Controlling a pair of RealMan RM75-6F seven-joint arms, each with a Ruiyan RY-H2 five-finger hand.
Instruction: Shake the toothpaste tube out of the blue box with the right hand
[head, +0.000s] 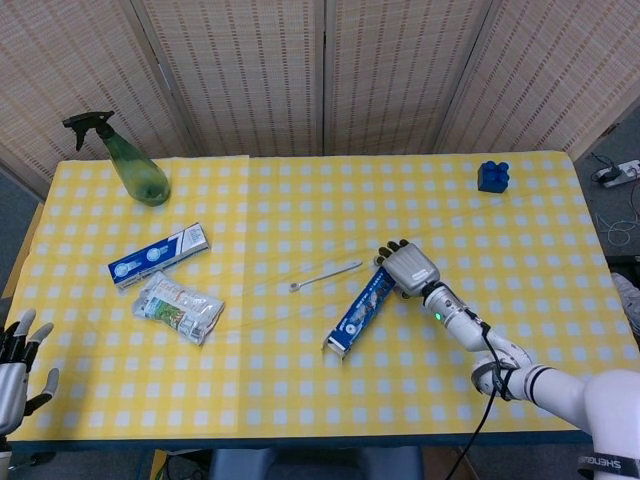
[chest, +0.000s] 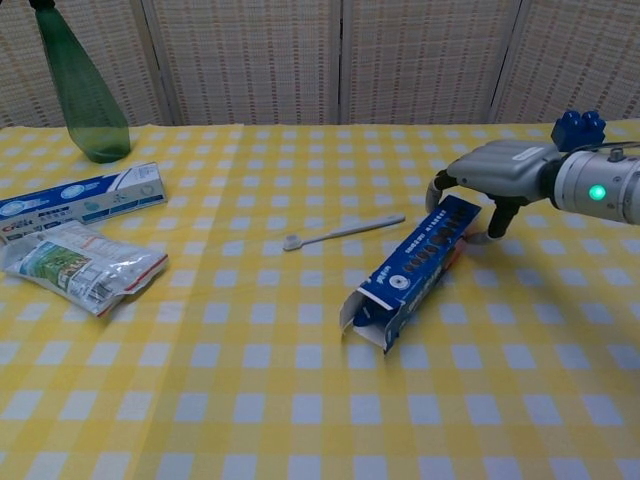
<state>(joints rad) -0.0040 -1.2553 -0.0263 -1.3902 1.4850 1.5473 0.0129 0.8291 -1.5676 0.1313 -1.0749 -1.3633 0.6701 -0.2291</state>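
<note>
The blue box (head: 364, 309) (chest: 414, 271) lies flat on the yellow checked cloth, its open flap end pointing toward the table's front. No toothpaste tube shows; the inside of the box is dark. My right hand (head: 408, 268) (chest: 497, 168) hovers over the box's far end, palm down. Its fingers (chest: 436, 190) curl down on the left side and the thumb (chest: 494, 221) reaches down on the right, straddling the box without clamping it. My left hand (head: 16, 362) hangs beyond the table's front left corner, fingers spread, holding nothing.
A white stick-like utensil (head: 325, 274) (chest: 345, 232) lies just left of the box. Further left are a white-and-blue carton (head: 158, 255) (chest: 80, 198) and a foil packet (head: 180, 307) (chest: 85, 264). A green spray bottle (head: 137, 165) stands back left, a blue brick (head: 493, 176) back right.
</note>
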